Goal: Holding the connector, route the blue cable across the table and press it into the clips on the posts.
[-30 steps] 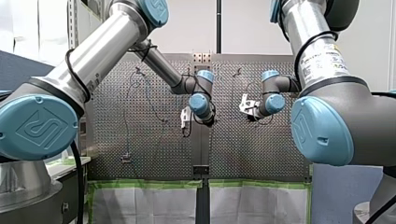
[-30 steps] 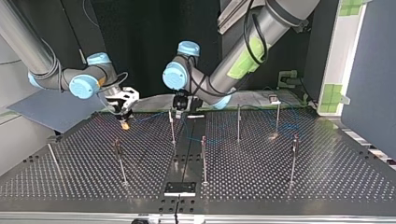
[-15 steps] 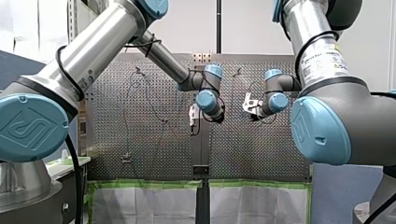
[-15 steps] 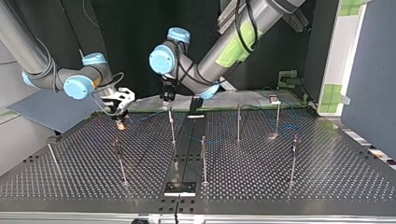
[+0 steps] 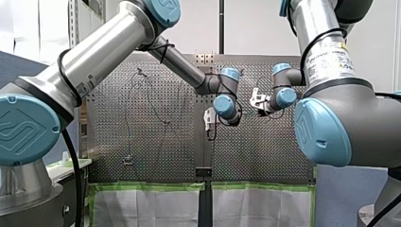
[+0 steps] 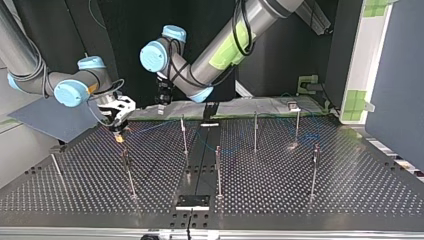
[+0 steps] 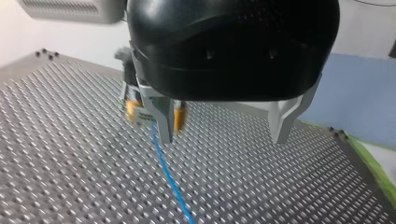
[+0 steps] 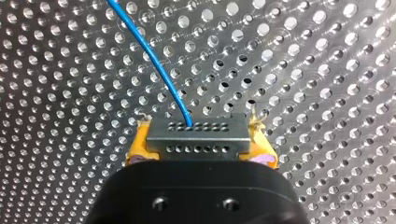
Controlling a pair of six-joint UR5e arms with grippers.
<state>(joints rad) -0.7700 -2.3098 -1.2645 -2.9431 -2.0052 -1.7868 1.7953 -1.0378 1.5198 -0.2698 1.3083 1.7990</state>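
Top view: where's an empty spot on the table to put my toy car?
Bare table lies between the middle front post and the right front post, and from that post to the view's right edge. Crowded at the far edge's left: my right gripper holds the connector, the blue cable runs there, my left gripper hangs close.

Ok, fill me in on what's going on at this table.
My right end effector is shut on the connector, gripped between its yellow pads, with the blue cable trailing from it over the perforated table. My left end effector hangs open and empty over the table close by. Thin posts stand across the table; whether any clip holds the cable is too small to tell.
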